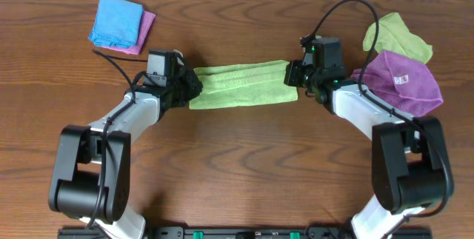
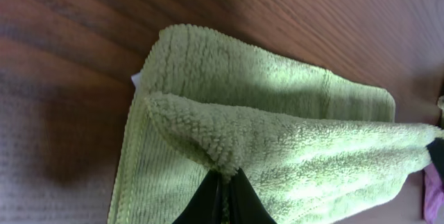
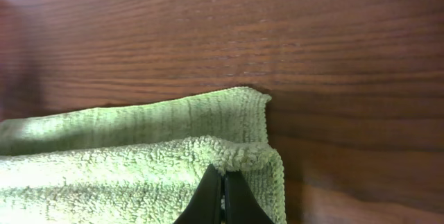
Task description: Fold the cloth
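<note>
— So, what sits nearby?
— A purple cloth [image 1: 404,83] and another green cloth [image 1: 398,35] beside the right arm [image 1: 363,113], and a blue cloth [image 1: 116,20] far left.
— And the cloth [image 1: 241,85]?
— Centre of the table [image 1: 244,165], a long lime band, fuzzy and doubled; left gripper [image 1: 194,85] and right gripper [image 1: 291,76] each pinch an end.

purple cloth [image 1: 404,83] nr R gripper [image 1: 290,76], front open

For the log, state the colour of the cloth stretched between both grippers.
Plain lime green; the cloth shows best in the left wrist view.
</note>
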`<state>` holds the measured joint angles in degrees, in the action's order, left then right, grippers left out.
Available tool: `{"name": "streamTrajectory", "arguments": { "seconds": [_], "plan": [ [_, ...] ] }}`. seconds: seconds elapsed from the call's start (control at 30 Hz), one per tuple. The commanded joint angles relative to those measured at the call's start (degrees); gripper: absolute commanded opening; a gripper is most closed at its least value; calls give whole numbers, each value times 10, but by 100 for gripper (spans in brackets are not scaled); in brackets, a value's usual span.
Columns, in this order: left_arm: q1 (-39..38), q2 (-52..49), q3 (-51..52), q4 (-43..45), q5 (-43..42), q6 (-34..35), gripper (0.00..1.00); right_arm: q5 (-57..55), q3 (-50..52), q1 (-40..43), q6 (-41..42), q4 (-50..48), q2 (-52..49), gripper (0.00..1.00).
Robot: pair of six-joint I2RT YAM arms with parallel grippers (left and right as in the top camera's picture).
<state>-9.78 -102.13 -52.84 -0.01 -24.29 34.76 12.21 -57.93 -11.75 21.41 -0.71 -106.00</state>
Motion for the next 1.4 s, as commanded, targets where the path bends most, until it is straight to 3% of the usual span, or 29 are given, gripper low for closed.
{"name": "streamTrajectory", "arguments": {
  "seconds": [0.0, 0.53, 0.57, 0.6, 0.73, 1.0, 1.07, 1.13, 1.17, 1.2, 1.37],
  "plan": [
    [4, -24, -3, 15, 40, 13, 6, -57, -1, 1, 0, -12, -6, 1],
    [5, -47, -28, 37, 82, 21, 6, -64, -2, 0, 0, -73, -38, 2],
    [5, -47, -28, 36, 82, 21, 6, -64, -2, 0, 0, -73, -38, 7],
    [5, -47, -28, 35, 82, 21, 9, -64, -2, 0, 0, -74, -38, 11],
    [11, -45, -31, 32, 72, 21, 35, -58, -2, 0, 0, -63, -22, 25],
    [31, -3, -34, 10, 54, 21, 56, -57, -2, 1, 0, 24, 51, 41],
    [31, 13, -34, 12, 40, 21, 52, -58, -2, 1, 0, 53, 68, 45],
    [27, 25, -38, 12, 25, 22, 29, -58, -2, 1, 8, 74, 77, 51],
    [24, 26, -41, 12, 21, 23, 11, -57, -2, 1, 19, 83, 79, 54],
    [21, 27, -43, 11, 19, 29, 6, -57, -2, 1, 32, 92, 79, 56],
    [-3, 21, -44, 15, 39, 42, 6, -52, -2, 2, 86, 94, 66, 64]
  ]
}}
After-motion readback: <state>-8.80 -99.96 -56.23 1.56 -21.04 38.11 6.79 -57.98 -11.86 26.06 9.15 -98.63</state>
